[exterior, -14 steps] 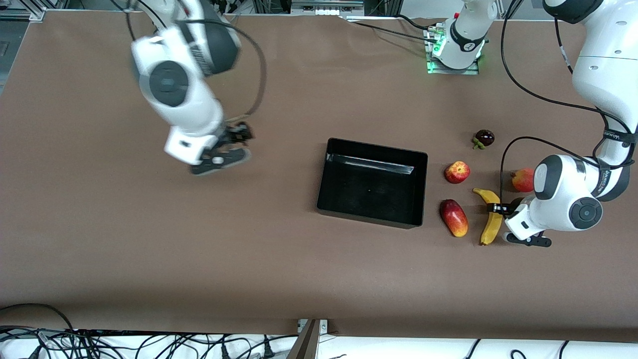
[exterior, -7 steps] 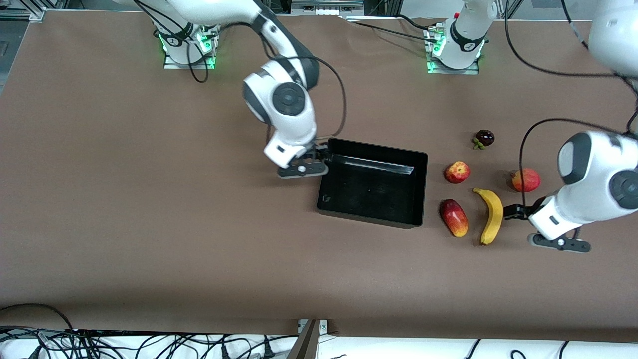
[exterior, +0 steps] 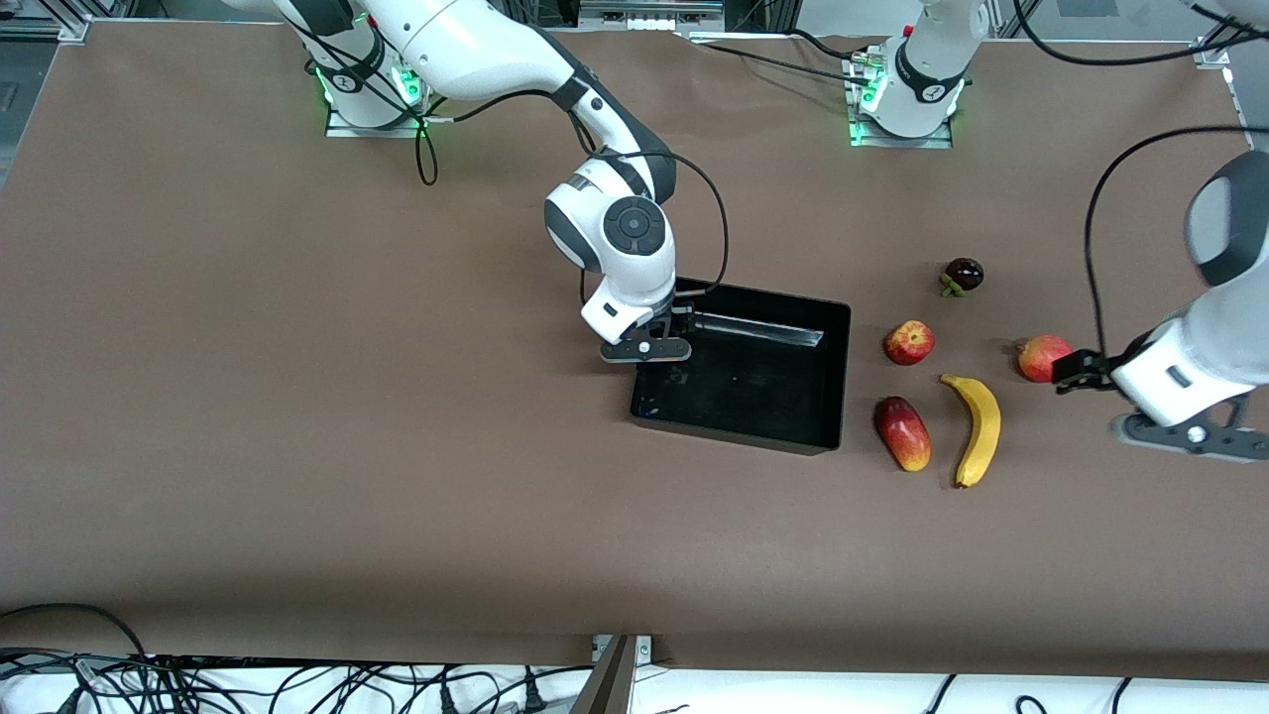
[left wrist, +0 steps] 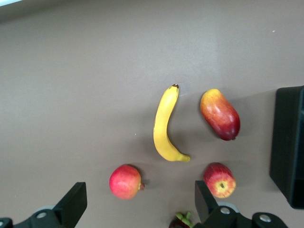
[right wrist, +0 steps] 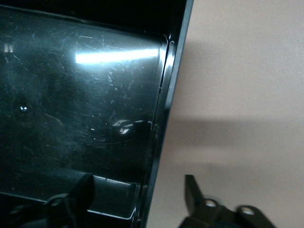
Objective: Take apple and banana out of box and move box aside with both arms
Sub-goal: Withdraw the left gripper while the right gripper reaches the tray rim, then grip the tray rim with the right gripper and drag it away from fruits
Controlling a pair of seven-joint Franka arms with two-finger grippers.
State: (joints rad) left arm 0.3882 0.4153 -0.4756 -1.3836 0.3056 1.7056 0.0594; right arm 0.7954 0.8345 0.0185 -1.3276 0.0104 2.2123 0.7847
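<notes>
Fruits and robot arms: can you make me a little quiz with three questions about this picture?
1. True or false: the banana lies inside the black tray.
2. Which fruit lies nearest the left gripper?
A. the banana
B. the round red fruit with a nub end
C. the dark purple fruit
3. Fill in: the right gripper straddles the tray's wall with one finger inside and one ____.

Key
1. False: it lies on the table, between the mango-like fruit and the left arm's end.
2. B
3. outside, as the right wrist view shows; the fingers stand apart.
</notes>
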